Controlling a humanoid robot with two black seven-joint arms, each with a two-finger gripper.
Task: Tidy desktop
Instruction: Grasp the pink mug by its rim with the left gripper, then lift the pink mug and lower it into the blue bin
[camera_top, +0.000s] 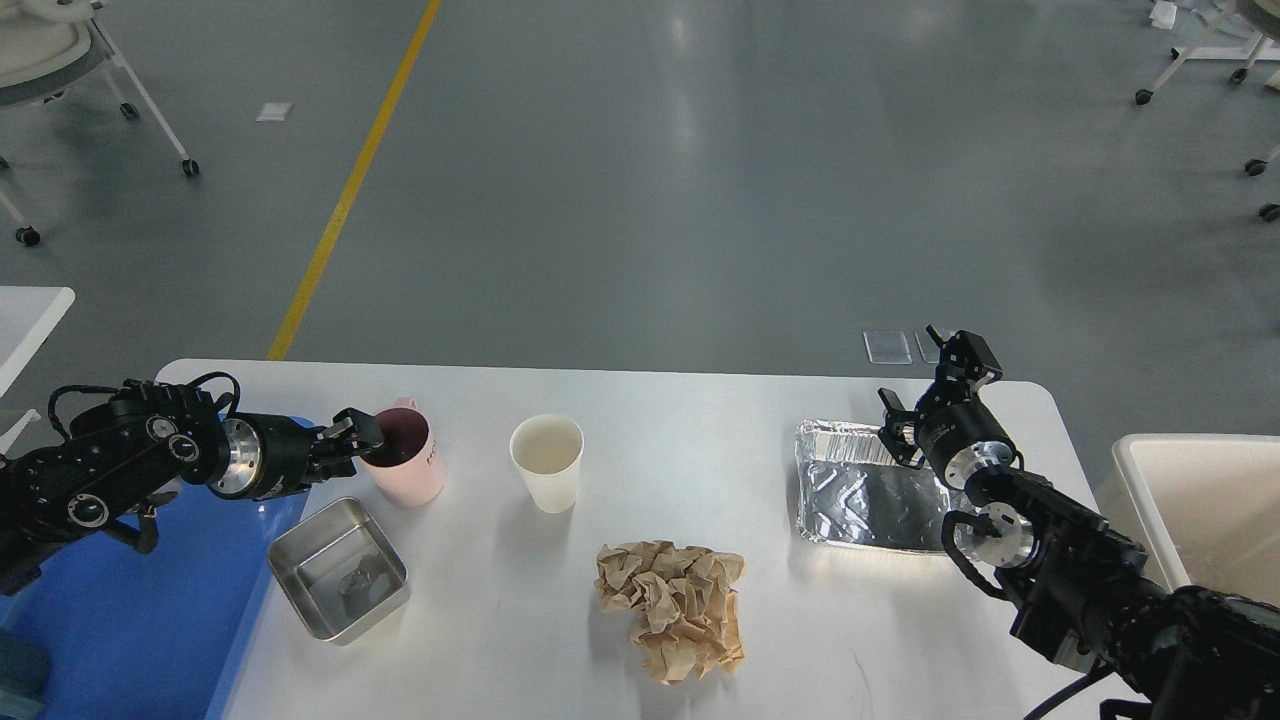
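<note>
The white desktop (700, 420) carries a pink mug (412, 468), a white paper cup (546, 462), a crumpled ball of brown paper (675, 608), a square steel tin (340, 570) and a foil tray (860, 500). My left gripper (350, 440) sits at the mug's left rim, with one finger over the opening. It is too dark against the mug to show whether it clamps the rim. Above the foil tray's far right corner, my right gripper (925, 385) stands open and holds nothing.
A blue bin (130, 600) lies under my left arm at the desktop's left edge. A cream bin (1200, 500) stands off the right edge. The corner of a smaller white table (30, 305) shows at far left, and wheeled chairs stand on the grey floor behind.
</note>
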